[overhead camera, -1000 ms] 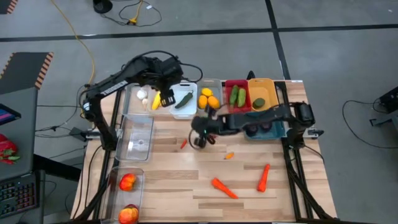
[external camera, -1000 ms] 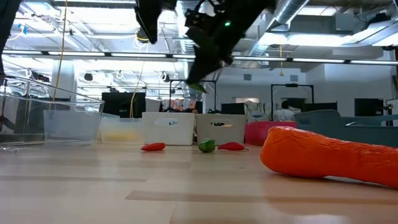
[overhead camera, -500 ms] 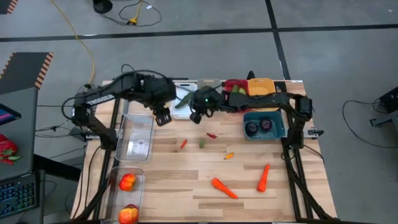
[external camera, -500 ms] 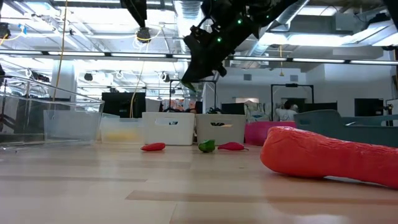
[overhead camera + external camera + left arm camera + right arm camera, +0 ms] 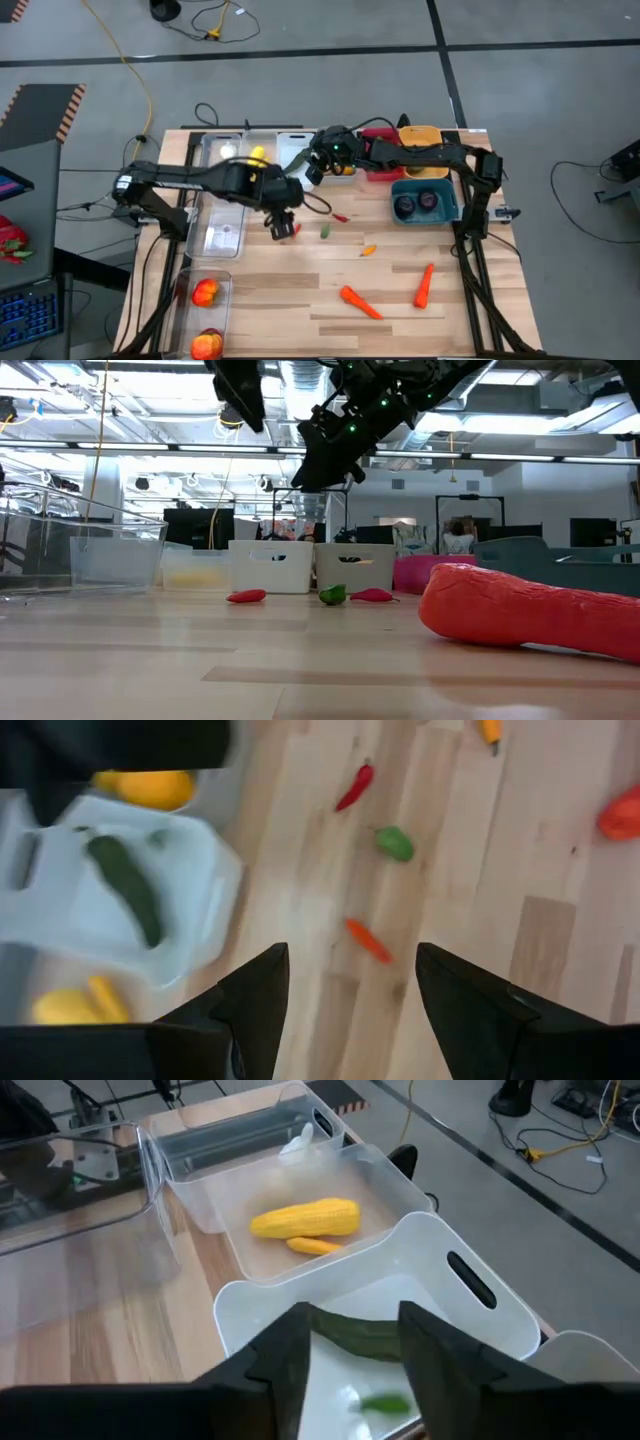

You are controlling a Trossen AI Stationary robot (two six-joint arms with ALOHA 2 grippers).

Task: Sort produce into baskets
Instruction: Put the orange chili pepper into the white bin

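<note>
My right gripper hangs open over the white basket in the far row. In that basket lie a dark green cucumber and a small green piece, neither of them touched. My left gripper is open and points steeply down. It stands above a small orange-red chili lying on the table, at the table's middle. A green chili and a red chili lie just to its right. Corn lies in the clear basket next to the white one.
Two carrots and a small orange chili lie toward the near right. The teal basket holds purple rounds. The red and orange-yellow baskets stand behind my right arm. Clear baskets line the left edge; red-yellow fruits are in the near ones.
My left gripper has swung from the far basket row toward the table's middle and down, staying open. My right gripper has carried a small green piece toward the far edge over the white basket, then opened and let it go. The piece is now in that basket.
</note>
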